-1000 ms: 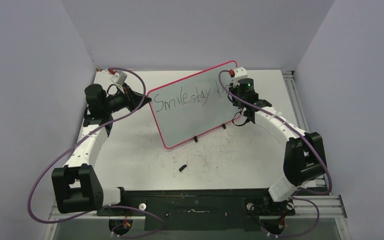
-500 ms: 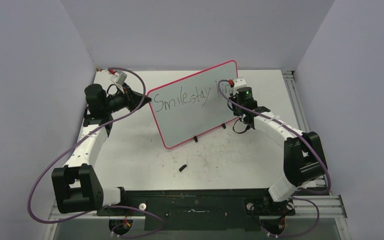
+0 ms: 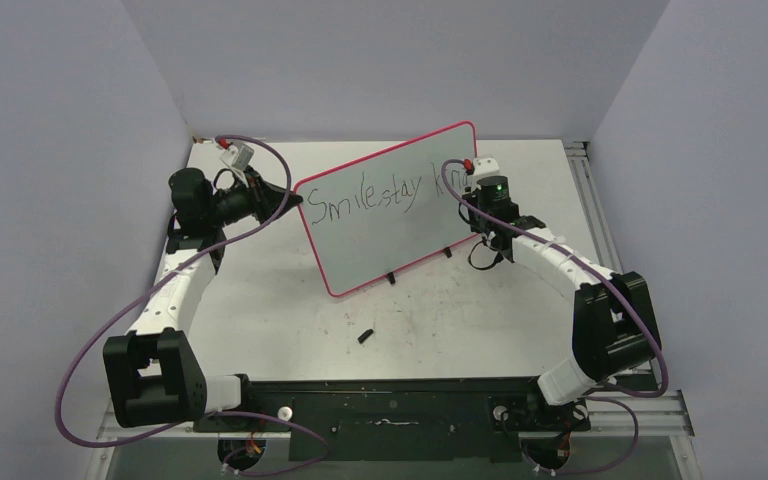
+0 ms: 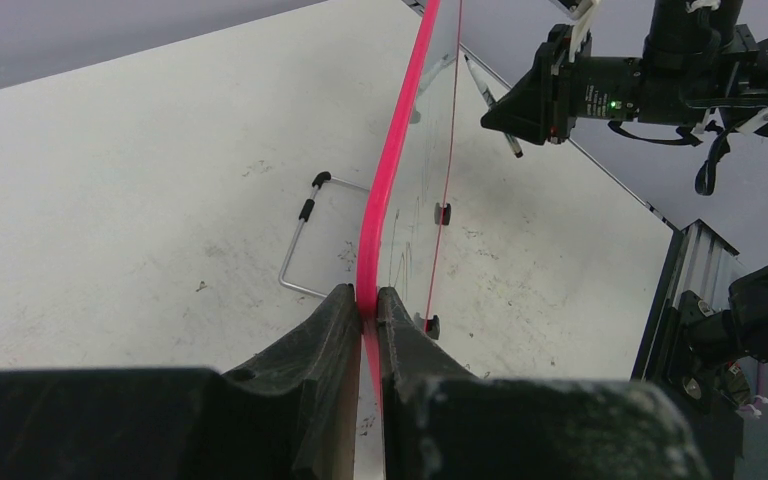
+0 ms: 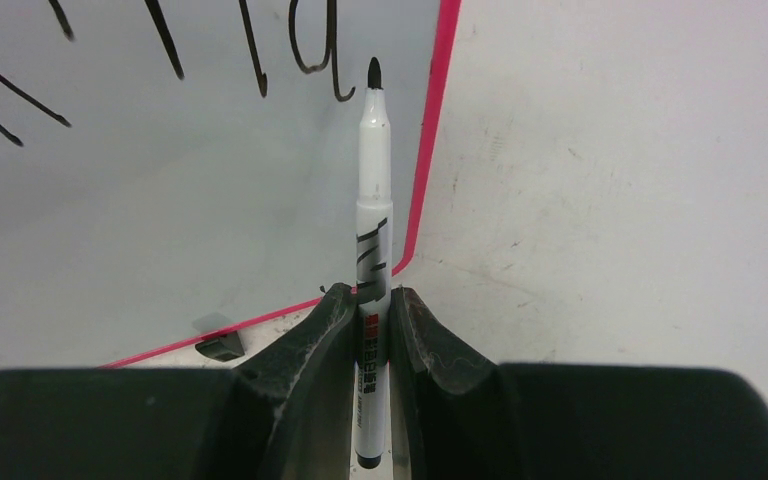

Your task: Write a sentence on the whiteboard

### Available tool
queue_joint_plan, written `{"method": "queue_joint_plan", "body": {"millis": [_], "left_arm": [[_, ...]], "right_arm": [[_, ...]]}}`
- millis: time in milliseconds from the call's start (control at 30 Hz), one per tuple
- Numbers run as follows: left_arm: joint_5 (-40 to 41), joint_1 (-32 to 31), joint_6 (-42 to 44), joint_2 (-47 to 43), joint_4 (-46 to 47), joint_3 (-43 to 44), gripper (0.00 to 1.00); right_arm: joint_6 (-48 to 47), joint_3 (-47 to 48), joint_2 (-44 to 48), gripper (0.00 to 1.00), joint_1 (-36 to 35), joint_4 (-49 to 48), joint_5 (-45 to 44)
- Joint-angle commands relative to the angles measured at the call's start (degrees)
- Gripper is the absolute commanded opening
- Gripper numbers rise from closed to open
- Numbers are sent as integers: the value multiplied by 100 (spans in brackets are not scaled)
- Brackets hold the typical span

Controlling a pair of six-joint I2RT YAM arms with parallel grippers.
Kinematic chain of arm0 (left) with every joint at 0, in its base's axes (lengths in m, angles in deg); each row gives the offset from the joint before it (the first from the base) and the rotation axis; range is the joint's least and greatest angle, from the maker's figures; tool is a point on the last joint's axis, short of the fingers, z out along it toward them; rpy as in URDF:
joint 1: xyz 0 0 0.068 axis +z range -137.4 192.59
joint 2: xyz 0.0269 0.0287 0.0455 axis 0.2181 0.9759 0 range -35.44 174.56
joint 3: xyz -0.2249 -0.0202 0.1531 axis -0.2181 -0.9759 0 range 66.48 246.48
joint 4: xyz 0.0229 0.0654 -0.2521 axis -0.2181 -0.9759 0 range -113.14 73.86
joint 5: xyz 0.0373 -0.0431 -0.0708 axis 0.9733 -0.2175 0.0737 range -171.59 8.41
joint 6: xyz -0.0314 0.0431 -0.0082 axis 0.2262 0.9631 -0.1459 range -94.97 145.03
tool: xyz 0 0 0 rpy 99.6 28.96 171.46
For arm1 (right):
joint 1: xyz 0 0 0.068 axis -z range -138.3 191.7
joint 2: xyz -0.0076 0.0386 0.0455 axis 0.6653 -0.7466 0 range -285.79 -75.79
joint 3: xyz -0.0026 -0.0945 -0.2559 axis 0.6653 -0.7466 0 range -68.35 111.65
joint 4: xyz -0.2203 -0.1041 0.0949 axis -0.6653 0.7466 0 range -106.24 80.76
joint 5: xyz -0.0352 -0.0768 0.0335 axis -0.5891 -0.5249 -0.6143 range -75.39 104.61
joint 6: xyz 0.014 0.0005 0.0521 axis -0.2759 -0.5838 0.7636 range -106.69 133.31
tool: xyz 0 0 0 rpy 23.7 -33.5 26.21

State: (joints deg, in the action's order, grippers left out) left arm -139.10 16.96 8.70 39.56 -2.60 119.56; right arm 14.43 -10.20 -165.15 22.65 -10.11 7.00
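Observation:
The whiteboard (image 3: pixel 385 215) stands tilted on small black feet, with a pink-red rim and black writing "Smile stay" plus further letters. My left gripper (image 3: pixel 295 198) is shut on its left edge; in the left wrist view the jaws (image 4: pixel 367 300) pinch the pink rim (image 4: pixel 392 165). My right gripper (image 3: pixel 468 196) is at the board's right end, shut on a white marker (image 5: pixel 373 190) with a black tip. The tip points at the board face (image 5: pixel 160 200) just right of the last stroke, near the rim; contact cannot be told. The marker also shows in the left wrist view (image 4: pixel 490 108).
A small black marker cap (image 3: pixel 365 336) lies on the scuffed tabletop in front of the board. A wire stand (image 4: pixel 300 240) sits behind the board. An aluminium rail (image 3: pixel 587 195) runs along the table's right edge. Walls close in the left, back and right.
My right gripper with the marker has moved down and slightly right along the board's right end, uncovering more of the last letters. The left gripper and the board have stayed put.

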Motion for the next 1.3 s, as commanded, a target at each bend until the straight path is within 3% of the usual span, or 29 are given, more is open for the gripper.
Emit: {"method": "queue_joint_plan", "body": {"millis": [0, 1267], "left_arm": [[-40, 75, 43, -177, 333, 22, 0], [-49, 94, 25, -167, 360, 25, 0]], "right_arm": [[28, 15, 490, 5, 62, -237, -14], [-69, 398, -254, 5, 263, -312, 460]]}}
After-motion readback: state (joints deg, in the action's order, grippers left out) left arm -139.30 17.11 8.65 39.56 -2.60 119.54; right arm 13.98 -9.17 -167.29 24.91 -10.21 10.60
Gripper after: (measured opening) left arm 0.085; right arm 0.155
